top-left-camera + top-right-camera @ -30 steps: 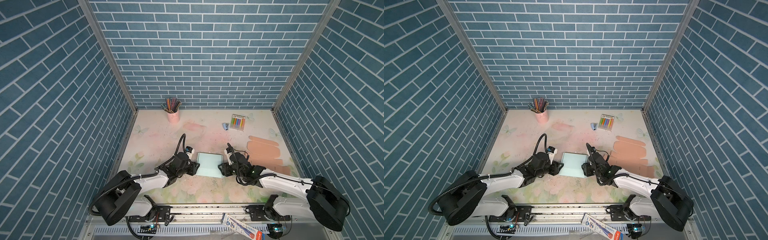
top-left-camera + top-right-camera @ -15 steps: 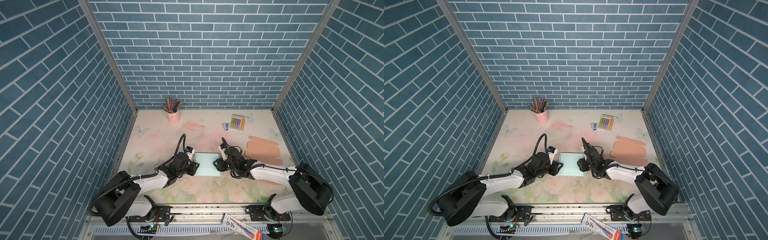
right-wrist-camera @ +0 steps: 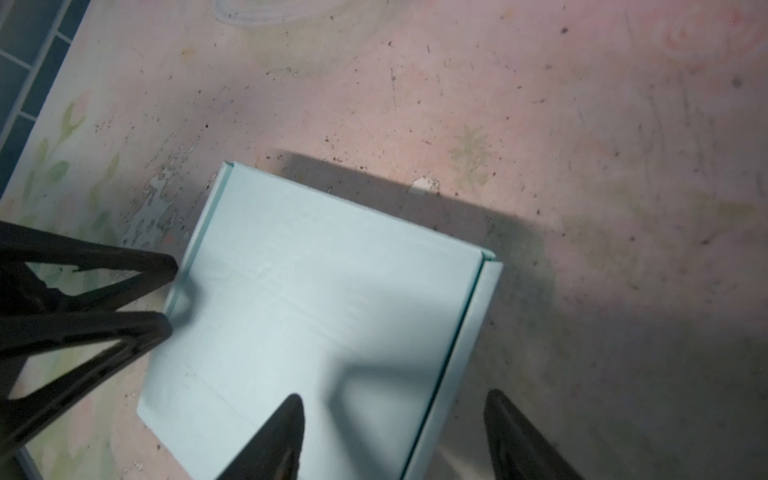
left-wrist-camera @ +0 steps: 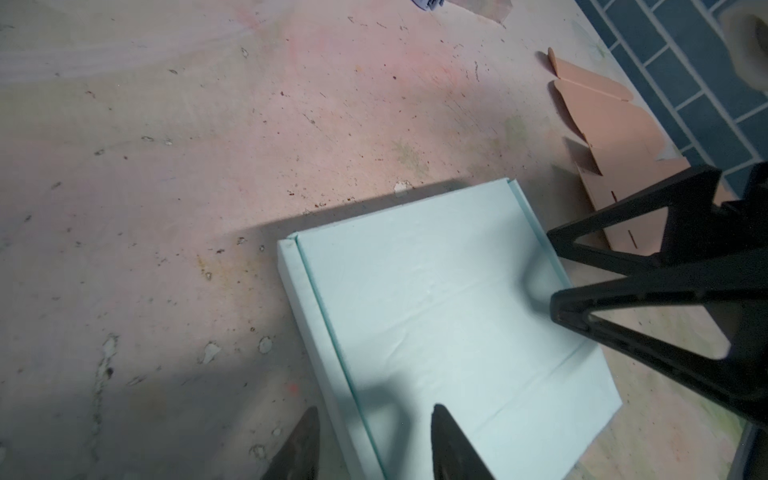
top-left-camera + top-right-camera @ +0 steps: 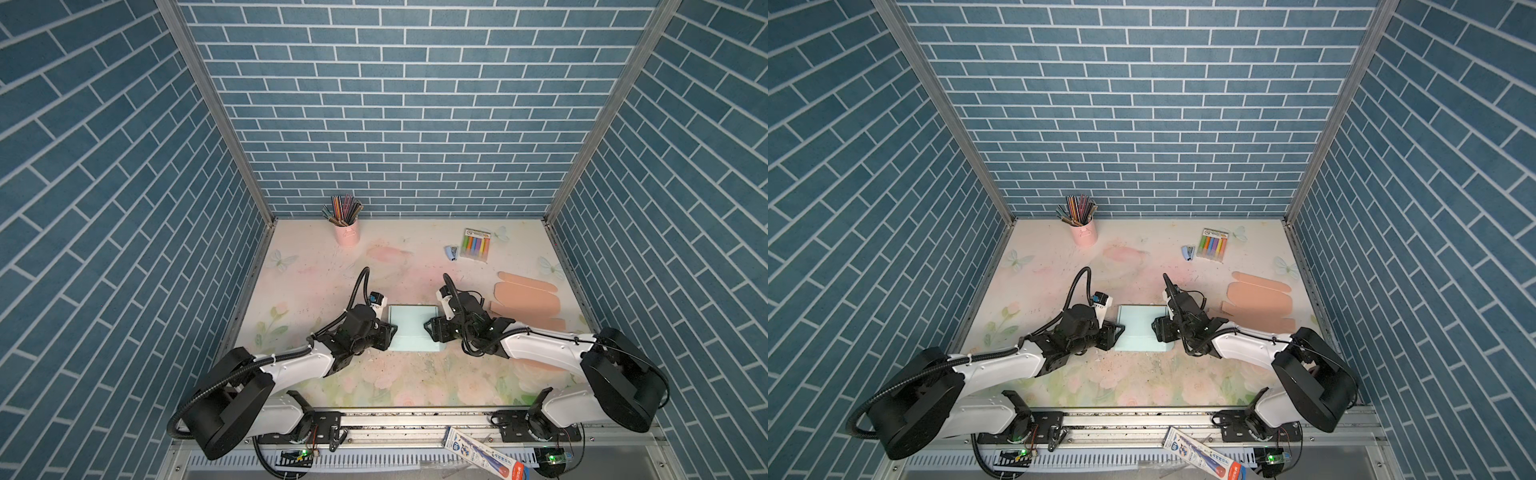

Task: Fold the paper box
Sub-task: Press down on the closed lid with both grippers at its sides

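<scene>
The pale mint paper box (image 5: 413, 328) (image 5: 1140, 328) lies flat on the table with its lid down. My left gripper (image 5: 390, 332) (image 4: 376, 409) is open at its left side. One finger hangs over the lid (image 4: 449, 316), the other over the table beside the side wall. My right gripper (image 5: 428, 328) (image 3: 395, 395) is open wider at the right side and straddles that edge of the box (image 3: 324, 299) the same way. Each wrist view also shows the opposite gripper, the right one (image 4: 555, 270) and the left one (image 3: 170, 295), at the far edge.
A flat peach cardboard blank (image 5: 528, 301) lies behind and partly under the right arm. At the back stand a pink cup of pencils (image 5: 347, 235), a marker pack (image 5: 475, 245) and a small blue item (image 5: 452, 252). A tube (image 5: 486, 455) rests on the front rail.
My right gripper has slid a little left onto the box's right edge and its jaws have spread wider. The left gripper stays at the left edge.
</scene>
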`<state>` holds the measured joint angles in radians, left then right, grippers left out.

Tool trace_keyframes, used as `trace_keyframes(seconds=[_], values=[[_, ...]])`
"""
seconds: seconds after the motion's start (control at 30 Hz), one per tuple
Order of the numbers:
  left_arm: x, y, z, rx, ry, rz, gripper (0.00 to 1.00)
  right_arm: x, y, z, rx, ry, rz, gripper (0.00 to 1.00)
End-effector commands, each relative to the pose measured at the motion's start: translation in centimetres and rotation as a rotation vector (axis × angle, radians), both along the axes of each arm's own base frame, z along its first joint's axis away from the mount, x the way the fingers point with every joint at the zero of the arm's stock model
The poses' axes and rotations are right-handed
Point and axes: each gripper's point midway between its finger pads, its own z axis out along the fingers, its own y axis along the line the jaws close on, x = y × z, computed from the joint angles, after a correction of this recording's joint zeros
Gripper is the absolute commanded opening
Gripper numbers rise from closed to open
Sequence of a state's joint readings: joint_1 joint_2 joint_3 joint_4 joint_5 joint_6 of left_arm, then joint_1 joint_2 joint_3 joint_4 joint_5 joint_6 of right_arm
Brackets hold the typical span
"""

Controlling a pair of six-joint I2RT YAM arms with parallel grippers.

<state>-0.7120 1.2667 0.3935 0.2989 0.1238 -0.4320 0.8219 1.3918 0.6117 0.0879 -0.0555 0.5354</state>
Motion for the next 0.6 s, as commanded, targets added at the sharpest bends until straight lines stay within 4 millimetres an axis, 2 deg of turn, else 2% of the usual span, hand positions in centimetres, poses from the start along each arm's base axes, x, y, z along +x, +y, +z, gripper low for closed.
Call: trace_keyframes(seconds=[0.0, 0.1, 0.2, 0.37, 0.57], values=[[-0.2, 1.3, 0.3, 0.017, -0.007, 0.044, 0.51, -0.2, -1.0, 1.4, -0.005, -0.033, -0.025, 0.78], [-0.9, 1.7, 1.2, 0.023, -0.018, 0.054, 0.54, -1.3, -1.4, 1.9, -0.013, -0.041, -0.022, 0.81], [-2.1, 1.6, 1.6, 0.016, -0.016, 0.045, 0.56, -2.8, -1.3, 1.6, -0.013, -0.019, 0.0, 0.81], [-4.1, 0.9, 1.2, 0.016, 0.011, 0.016, 0.58, -5.2, -0.9, 0.0, -0.017, 0.038, 0.015, 0.83], [-5.3, 0.6, 0.6, -0.016, 0.035, 0.001, 0.6, -6.7, -0.5, -0.7, -0.014, 0.061, 0.012, 0.85]])
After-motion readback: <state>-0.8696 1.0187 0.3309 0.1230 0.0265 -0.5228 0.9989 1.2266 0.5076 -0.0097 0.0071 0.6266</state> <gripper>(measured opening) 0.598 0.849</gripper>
